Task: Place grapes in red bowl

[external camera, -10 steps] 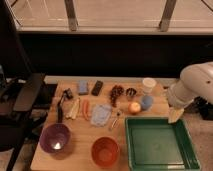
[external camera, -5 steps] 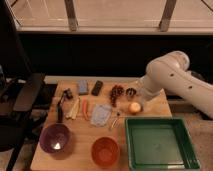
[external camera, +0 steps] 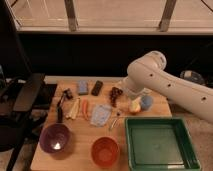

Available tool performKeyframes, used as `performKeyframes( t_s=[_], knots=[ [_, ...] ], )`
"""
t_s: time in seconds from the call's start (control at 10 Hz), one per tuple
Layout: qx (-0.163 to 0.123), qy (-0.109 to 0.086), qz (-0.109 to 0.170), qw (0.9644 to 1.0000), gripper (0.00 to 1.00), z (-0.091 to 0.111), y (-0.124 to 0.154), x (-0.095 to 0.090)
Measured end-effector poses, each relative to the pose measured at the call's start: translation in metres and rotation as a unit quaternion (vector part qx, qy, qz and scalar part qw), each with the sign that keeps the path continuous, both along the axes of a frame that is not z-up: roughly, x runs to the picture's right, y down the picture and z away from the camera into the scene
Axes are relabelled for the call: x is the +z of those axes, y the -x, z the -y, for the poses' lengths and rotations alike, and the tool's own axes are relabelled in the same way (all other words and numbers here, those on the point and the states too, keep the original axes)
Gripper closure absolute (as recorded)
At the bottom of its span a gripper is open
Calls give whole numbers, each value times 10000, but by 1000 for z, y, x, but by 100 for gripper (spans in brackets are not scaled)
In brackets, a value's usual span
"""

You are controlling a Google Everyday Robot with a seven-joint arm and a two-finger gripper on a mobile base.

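Observation:
The grapes (external camera: 115, 94), a small dark red-purple bunch, lie on the wooden table (external camera: 80, 135) at its middle back, right of the black phone (external camera: 97, 88). The red bowl (external camera: 105, 151) stands at the table's front edge, left of the green tray (external camera: 157, 142). My white arm (external camera: 165, 85) reaches in from the right. My gripper (external camera: 123, 93) is at its end, just right of and above the grapes; a pale fingertip shows in front of the apple.
A purple bowl (external camera: 55, 137) stands at the front left. A yellow-red apple (external camera: 135, 106) and a blue cup (external camera: 146, 102) sit right of the grapes. Utensils (external camera: 67, 106), a carrot (external camera: 85, 107), a blue packet (external camera: 101, 115) and a blue sponge (external camera: 82, 87) lie mid-table. A black chair (external camera: 22, 100) stands left.
My arm has swung from the table's right side leftward across the back, and its end now sits just right of the grapes. The objects on the table have not moved.

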State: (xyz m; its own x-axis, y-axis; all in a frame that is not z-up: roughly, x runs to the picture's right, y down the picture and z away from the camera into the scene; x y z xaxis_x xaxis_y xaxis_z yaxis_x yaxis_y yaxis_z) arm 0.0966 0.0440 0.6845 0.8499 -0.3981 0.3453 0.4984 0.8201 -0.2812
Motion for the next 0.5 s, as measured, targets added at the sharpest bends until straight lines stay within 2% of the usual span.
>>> performKeyframes(
  t_s=[0.2,0.4,0.5],
  knots=[
    [-57,7,1,10000,20,0,-2,-2],
    [-213,-152,-150,9995,20,20,-9,-3],
    [-241,-169,-123,9995,20,28,-8,2]
  ],
)
